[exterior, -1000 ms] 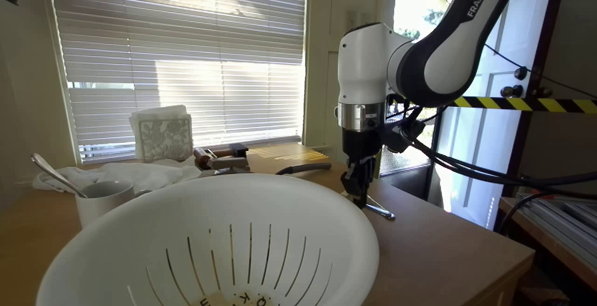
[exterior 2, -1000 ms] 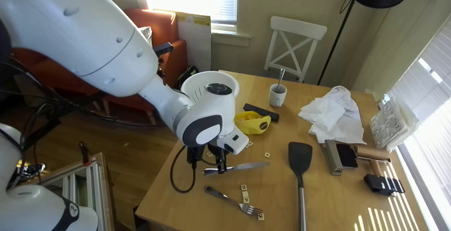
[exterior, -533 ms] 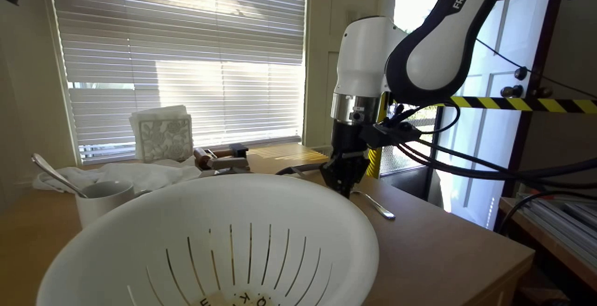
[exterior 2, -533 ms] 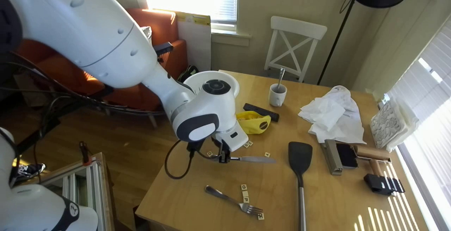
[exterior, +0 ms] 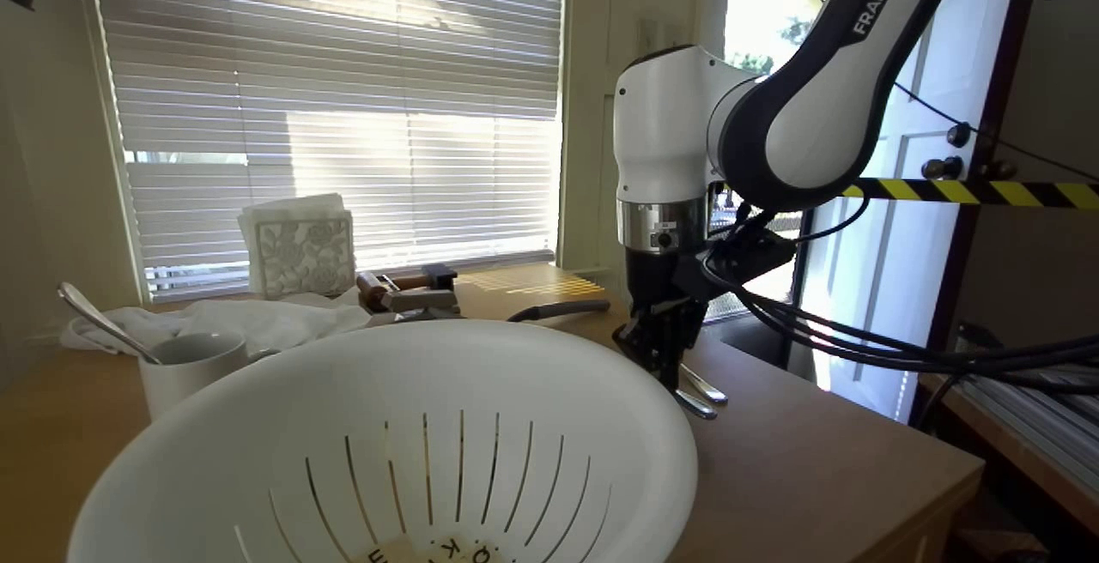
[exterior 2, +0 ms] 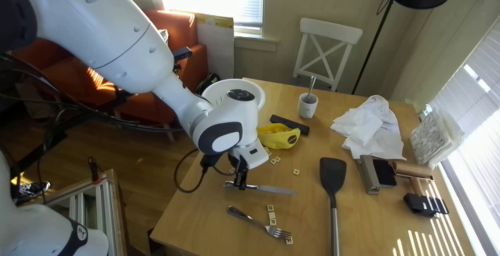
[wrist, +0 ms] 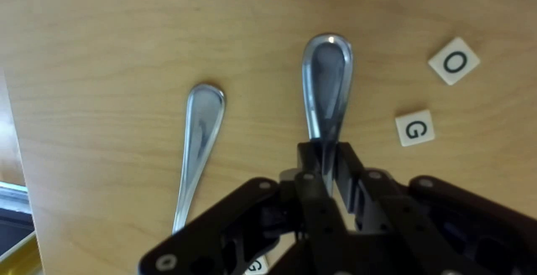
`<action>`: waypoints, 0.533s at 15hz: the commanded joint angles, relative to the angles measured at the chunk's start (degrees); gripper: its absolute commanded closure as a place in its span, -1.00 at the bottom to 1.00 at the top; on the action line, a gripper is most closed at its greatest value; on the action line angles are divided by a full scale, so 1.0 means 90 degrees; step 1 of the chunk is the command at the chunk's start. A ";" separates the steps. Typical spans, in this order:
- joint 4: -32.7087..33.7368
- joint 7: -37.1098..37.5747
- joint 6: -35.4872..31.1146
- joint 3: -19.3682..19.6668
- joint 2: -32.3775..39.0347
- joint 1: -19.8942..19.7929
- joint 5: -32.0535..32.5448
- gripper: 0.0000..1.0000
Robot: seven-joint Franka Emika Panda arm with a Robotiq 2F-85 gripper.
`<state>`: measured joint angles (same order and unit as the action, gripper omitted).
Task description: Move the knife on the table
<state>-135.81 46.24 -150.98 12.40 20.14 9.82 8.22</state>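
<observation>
A silver table knife lies across my gripper's jaws, its blade (exterior 2: 276,189) pointing toward the black spatula in an exterior view. Its handle (wrist: 327,73) sticks out beyond the jaws in the wrist view; the handle end (exterior: 697,406) also shows in an exterior view. My gripper (exterior 2: 241,187) points down and is shut on the handle; it also shows in the wrist view (wrist: 325,151). The knife is at or slightly above the light-brown table (exterior 2: 304,213); I cannot tell whether it touches. In an exterior view the white colander hides part of the blade side.
A fork (exterior 2: 254,221) lies beside the knife, with letter tiles (exterior 2: 272,215) near it. Around them are a black spatula (exterior 2: 333,178), a yellow pouch (exterior 2: 279,137), a black remote (exterior 2: 289,124), a white mug (exterior 2: 307,105) and the white colander (exterior: 386,374). More tiles (wrist: 454,61) lie beside the handle.
The knife moves with my gripper. Half a second ago both were farther from the fork and seemed higher; now they are lower and nearer the fork. The jaws stayed on the handle.
</observation>
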 commanded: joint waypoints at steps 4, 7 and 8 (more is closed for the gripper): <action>0.0174 -0.0052 0.0386 -0.0116 0.0131 -0.0193 -0.0070 0.92; 0.0142 -0.0417 -0.0004 -0.0257 0.0208 -0.0442 -0.0299 0.92; 0.0189 -0.0544 -0.0031 -0.0292 0.0259 -0.0503 -0.0341 0.92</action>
<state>-135.43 44.91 -149.30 11.51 21.03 7.74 7.31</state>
